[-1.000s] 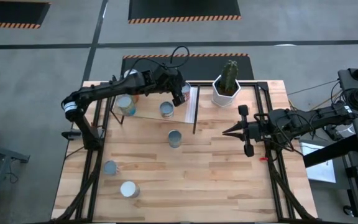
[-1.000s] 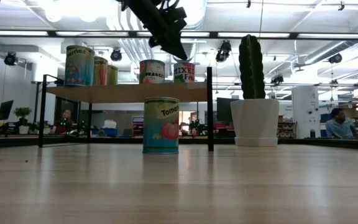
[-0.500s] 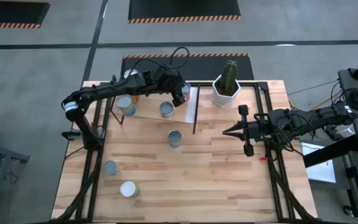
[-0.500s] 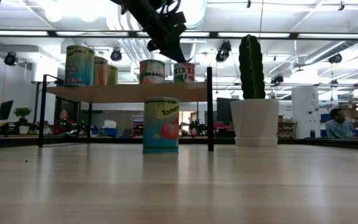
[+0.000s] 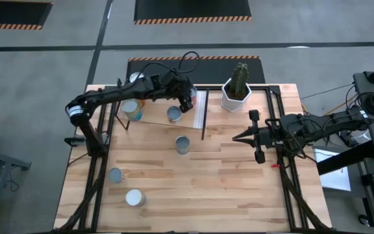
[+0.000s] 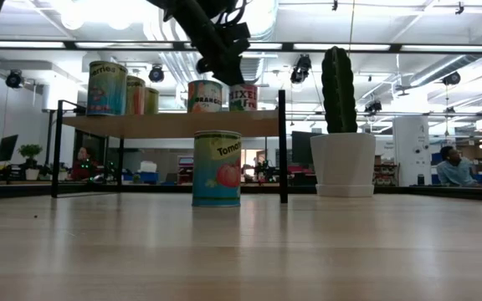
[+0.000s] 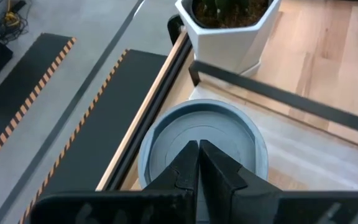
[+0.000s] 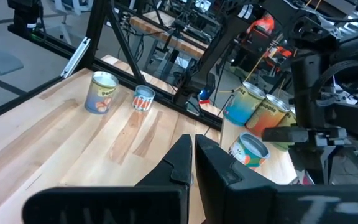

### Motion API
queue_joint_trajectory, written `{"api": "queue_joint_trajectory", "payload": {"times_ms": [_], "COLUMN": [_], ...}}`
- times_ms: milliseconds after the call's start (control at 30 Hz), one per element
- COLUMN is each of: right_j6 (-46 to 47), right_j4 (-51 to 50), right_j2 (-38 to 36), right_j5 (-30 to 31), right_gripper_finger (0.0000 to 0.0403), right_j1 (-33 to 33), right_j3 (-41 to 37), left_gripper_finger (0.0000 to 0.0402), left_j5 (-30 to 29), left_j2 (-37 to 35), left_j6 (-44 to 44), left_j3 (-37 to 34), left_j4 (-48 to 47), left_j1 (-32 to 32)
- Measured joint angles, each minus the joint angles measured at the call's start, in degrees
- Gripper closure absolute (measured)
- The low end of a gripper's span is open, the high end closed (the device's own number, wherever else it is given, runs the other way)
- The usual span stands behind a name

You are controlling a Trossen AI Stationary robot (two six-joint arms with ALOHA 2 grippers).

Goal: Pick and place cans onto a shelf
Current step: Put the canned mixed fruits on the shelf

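While hanging above the shelf's (image 5: 149, 114) right end, left gripper (image 7: 198, 149) pinched fully shut, empty, tips just over grey lid of the end can (image 7: 202, 140) beside white cactus pot (image 7: 229, 34). Five cans up on shelf; tomato can (image 6: 217, 168) on table in front, two more (image 8: 102, 92) near left edge. Right gripper (image 8: 192, 149) closed, empty, parked at right side.

Front can (image 6: 217, 168) on the table reads "Toma…"; shelf cans (image 6: 205, 96) show partial "…RANGE" & (image 6: 244, 97) "IXE…".
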Motion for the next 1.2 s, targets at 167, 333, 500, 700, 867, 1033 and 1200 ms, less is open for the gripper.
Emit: {"api": "queue_joint_trajectory", "payload": {"times_ms": [167, 333, 500, 700, 867, 1033, 1200], "right_j6": [0.0, 0.08, 0.04, 0.14, 0.35, 0.39, 0.42], "right_j4": [-0.02, -0.07, -0.42, -0.42, -0.46, -0.46, -0.5], "right_j2": [0.0, 0.0, 0.0, 0.0, 0.0, 0.0, 0.0], "right_j5": [0.02, 0.02, 0.02, 0.0, 0.0, 0.0, 0.0], "right_gripper_finger": [0.0394, 0.0394, 0.0394, 0.0394, 0.0394, 0.0394, 0.0394], "right_j1": [0.0, 0.0, 0.0, 0.0, 0.0, 0.0, 0.0], "right_j3": [0.0, 0.0, 0.0, 0.0, 0.0, 0.0, 0.0], "left_gripper_finger": [0.0402, 0.0402, 0.0402, 0.0402, 0.0402, 0.0401, 0.0402], "left_j5": [-0.65, -6.54, -9.56, -11.5, -12.73, -12.85, -13.75], "left_j2": [-0.41, -0.6, -0.57, -0.43, -0.51, -0.83, -1.66], "left_j6": [-1.19, -1.38, -2.88, -5.14, -7.48, -9.39, -11.41], "left_j3": [-0.02, 0.17, 2.42, 5.96, 6.32, 6.36, 6.32], "left_j4": [-1.29, -4.29, -11.26, -20.65, -25.38, -28.07, -31.84], "left_j1": [0.18, 0.18, 0.21, 0.21, 0.21, 0.21, 0.19]}}
